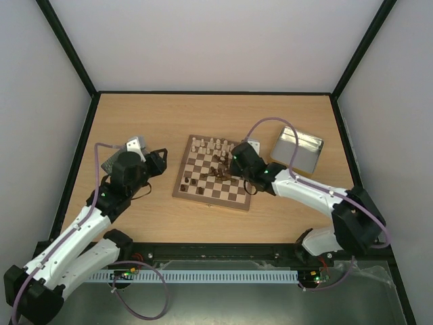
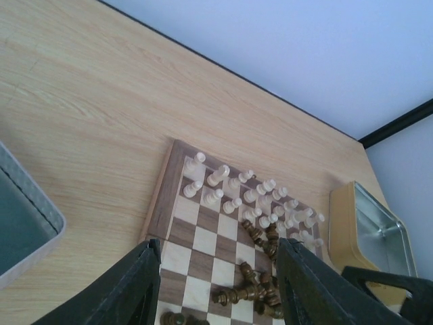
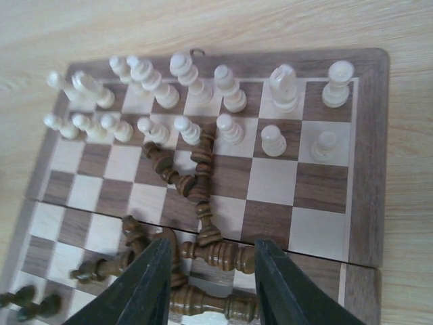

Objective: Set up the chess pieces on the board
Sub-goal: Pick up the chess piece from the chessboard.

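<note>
The left gripper (image 2: 220, 294) hangs with jaws apart to the left of the board (image 2: 162, 193). Cream pieces (image 2: 216, 177) stand in two rows along the board's far edge, and dark pieces (image 2: 264, 240) lie toppled mid-board. A metal tin (image 2: 345, 230) sits just beyond the board's corner.

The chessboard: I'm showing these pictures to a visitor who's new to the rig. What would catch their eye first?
Probably the contrast on the board: cream pieces stand in two rows along its far edge, while dark pieces lie toppled in a heap near its middle. Next, the right gripper hangs over that heap, jaws apart either side of a fallen dark piece.
</note>
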`<control>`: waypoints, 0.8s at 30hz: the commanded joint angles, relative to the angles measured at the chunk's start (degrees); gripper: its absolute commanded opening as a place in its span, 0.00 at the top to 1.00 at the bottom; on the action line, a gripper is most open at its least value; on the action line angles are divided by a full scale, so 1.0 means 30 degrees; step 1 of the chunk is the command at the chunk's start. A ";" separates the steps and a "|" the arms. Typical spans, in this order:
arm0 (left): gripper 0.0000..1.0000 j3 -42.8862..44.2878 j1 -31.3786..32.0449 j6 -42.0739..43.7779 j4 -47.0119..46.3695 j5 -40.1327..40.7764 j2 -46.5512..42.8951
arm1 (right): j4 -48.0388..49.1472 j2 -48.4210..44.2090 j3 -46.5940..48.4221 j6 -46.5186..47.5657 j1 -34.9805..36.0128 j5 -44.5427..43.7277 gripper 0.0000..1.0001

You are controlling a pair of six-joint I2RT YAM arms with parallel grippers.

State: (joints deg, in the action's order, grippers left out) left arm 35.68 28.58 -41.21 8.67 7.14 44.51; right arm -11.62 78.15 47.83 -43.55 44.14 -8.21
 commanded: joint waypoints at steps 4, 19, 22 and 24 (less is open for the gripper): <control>0.50 -0.0999 -0.0413 -0.0664 -0.0001 -0.1498 -0.0177 | -0.1357 0.2792 0.1784 0.1941 -0.0046 0.0866 0.71; 0.50 -0.0905 -0.0733 -0.0594 -0.0622 -0.2566 0.0311 | -0.1628 0.3973 0.1059 0.2970 -0.0062 0.2971 0.61; 0.50 -0.0770 -0.0764 -0.0562 -0.0741 -0.2763 0.0616 | -0.1635 0.4223 0.1157 0.3246 -0.0058 0.3098 0.60; 0.50 -0.0806 -0.0766 -0.0588 -0.0829 -0.2867 0.0699 | -0.1658 0.4339 0.1044 0.3460 -0.0045 0.3317 0.60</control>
State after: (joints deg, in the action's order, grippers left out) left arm 32.08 26.65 -43.09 7.97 0.01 46.02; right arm -15.03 90.15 51.57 -34.83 44.10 1.10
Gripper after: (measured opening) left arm 0.498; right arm 0.398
